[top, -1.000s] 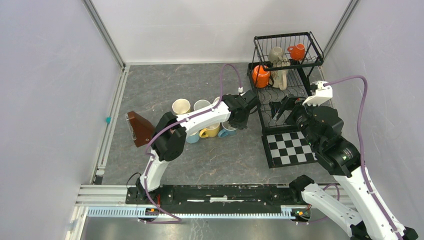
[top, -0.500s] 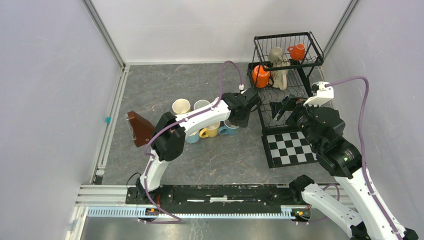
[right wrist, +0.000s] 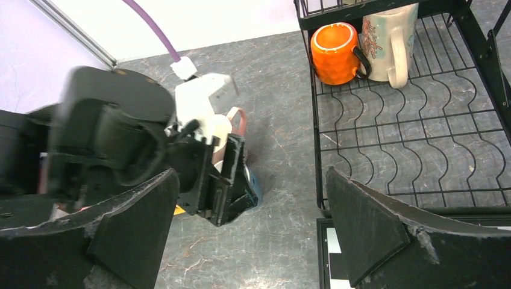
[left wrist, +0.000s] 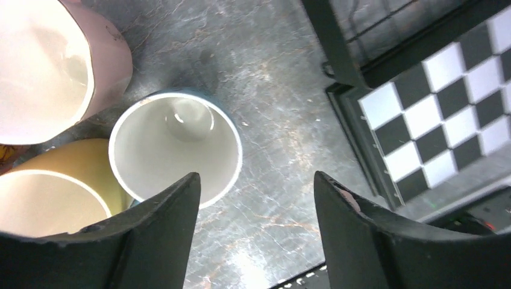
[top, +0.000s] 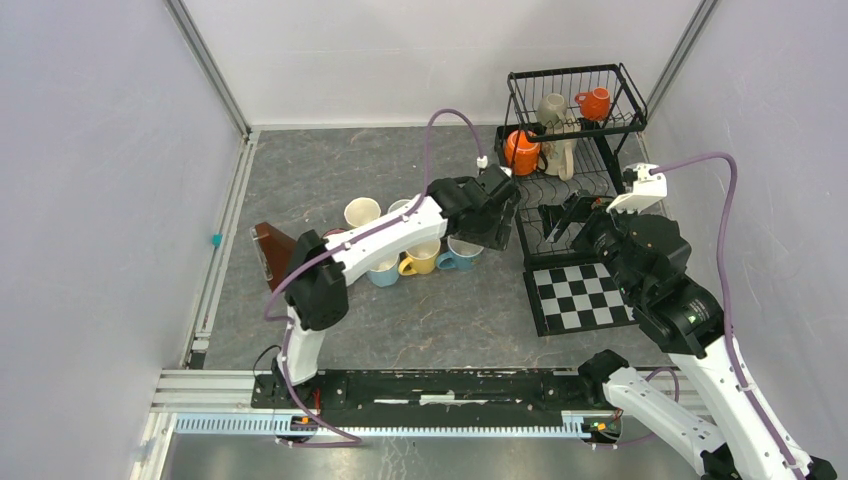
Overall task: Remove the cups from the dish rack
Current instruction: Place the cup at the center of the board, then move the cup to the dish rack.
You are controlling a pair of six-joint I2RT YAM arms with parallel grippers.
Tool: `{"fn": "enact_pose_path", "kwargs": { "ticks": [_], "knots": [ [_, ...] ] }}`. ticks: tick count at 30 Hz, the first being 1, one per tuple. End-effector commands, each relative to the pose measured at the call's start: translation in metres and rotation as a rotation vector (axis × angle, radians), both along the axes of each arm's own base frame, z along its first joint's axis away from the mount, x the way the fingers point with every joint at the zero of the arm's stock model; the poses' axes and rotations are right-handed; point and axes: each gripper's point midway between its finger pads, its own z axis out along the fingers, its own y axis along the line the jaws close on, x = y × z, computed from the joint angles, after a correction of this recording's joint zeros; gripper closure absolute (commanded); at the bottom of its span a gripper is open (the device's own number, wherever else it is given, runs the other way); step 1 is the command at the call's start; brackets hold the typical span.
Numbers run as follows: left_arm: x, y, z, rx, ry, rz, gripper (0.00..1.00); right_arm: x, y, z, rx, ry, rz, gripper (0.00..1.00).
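The black wire dish rack (top: 628, 96) stands at the far right. Its upper tier holds an orange cup (top: 594, 102) and a grey-olive cup (top: 551, 108). Its lower tier holds an orange cup (right wrist: 334, 51) and a cream cup (right wrist: 388, 39). Several cups stand grouped on the table. Among them are a blue cup (left wrist: 175, 147), a pink cup (left wrist: 54, 66) and a yellow cup (left wrist: 54, 186). My left gripper (left wrist: 256, 180) hovers open just right of the blue cup, holding nothing. My right gripper (right wrist: 252, 174) hangs open and empty in front of the rack's lower tier.
A black-and-white checkered mat (top: 580, 295) lies in front of the rack. A flat brown wedge (top: 280, 255) sits left of the grouped cups. Grey walls close in both sides, and a metal rail (top: 420, 385) runs along the near edge.
My left gripper has opened, let go of the blue cup on the table, and lifted a little toward the rack. The right arm has barely moved.
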Motion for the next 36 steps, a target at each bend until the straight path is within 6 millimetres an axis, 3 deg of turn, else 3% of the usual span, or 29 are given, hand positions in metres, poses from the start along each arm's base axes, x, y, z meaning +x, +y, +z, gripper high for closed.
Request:
{"fn": "enact_pose_path", "kwargs": {
  "ticks": [1,3,4,9,16,22,25,36],
  "knots": [
    [-0.007,-0.007,0.077,-0.169,-0.095,-0.048,0.18,0.003,0.004,0.008,0.004,-0.032,0.014,0.02],
    [-0.009,-0.004,0.092,-0.208,-0.117,-0.049,0.01,0.006,0.005,0.005,-0.003,-0.031,0.014,0.02],
    [-0.01,-0.002,0.1,-0.227,-0.13,-0.05,0.0,0.008,0.005,0.003,-0.007,-0.027,0.009,0.02],
    [-0.016,0.013,0.124,-0.273,-0.166,-0.037,0.0,0.021,0.01,-0.018,-0.018,0.01,-0.012,0.02],
    [-0.025,0.051,0.15,-0.311,-0.228,-0.027,0.0,0.036,0.014,-0.046,0.077,-0.062,-0.051,0.02],
    [-0.036,0.079,0.167,-0.36,-0.274,-0.035,0.0,0.058,-0.004,-0.068,-0.078,-0.122,-0.141,0.02],
    [-0.044,0.088,0.175,-0.381,-0.294,-0.042,0.0,0.076,-0.009,-0.066,-0.123,-0.15,-0.173,0.02],
    [-0.065,0.112,0.18,-0.407,-0.317,-0.064,0.0,0.13,-0.041,-0.09,-0.173,-0.232,-0.146,0.02]
  ]
}}
